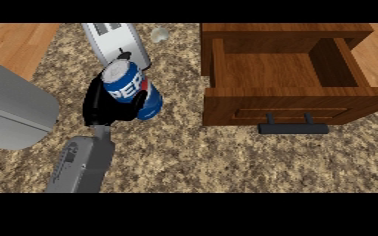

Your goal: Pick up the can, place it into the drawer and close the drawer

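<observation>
Can: blue cylindrical metal can (131, 88), tilted, above the speckled granite counter (192, 155), left of the drawer.
Left hand: black hand (103, 105), fingers curled round the can.
Drawer: brown wooden drawer (284, 70), pulled open, black bar handle (293, 128).

Even, bright light; the open drawer (284, 70) is shadowed along its inner walls.

We see a speckled stone desk (192, 155) carrying a wooden drawer unit (288, 70) at the right — its drawer pulled open, dark handle (293, 128) facing us. A toaster (114, 42) lies at the back, with a small pale round object (159, 34) just beside it.
</observation>
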Robot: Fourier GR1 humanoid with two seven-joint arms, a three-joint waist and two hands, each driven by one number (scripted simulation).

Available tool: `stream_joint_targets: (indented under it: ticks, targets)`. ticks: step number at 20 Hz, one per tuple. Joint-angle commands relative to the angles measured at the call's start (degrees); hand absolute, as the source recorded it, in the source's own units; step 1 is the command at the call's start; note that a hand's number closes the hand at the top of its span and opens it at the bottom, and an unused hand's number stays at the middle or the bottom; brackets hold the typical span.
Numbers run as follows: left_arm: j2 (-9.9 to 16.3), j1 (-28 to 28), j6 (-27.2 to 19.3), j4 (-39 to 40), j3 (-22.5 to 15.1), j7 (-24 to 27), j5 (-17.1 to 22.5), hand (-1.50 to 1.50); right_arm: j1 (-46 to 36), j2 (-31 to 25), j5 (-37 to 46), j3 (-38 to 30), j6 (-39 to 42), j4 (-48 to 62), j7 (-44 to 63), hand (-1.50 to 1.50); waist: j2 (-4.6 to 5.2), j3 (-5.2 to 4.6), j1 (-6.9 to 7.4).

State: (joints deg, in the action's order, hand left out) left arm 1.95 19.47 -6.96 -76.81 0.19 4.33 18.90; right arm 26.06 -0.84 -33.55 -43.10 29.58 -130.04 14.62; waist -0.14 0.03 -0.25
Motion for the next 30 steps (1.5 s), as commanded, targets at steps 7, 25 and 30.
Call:
stream_joint_targets:
  ticks: [7,25,30]
  targets:
    - [-1.3,10.7,-9.5,-5.7,-3.1,-11.9,-5.2,1.5,-0.5,-0.5,-0.3,-0.3,0.3,1.4,0.0,-1.5,0.05,-0.01,-0.14]
    - [-1.9,36.0,-23.5,11.5,-9.1,-13.9,-2.1,1.5,-1.6,0.5,2.8,2.6,-0.1,1.5,-1.0,-1.5,0.17,-0.01,-0.87]
    - [-1.9,45.4,-27.6,21.1,-9.5,-11.3,0.1,1.5,-0.9,0.8,4.7,5.7,-2.2,0.5,-2.4,-1.5,0.42,0.0,-1.78]
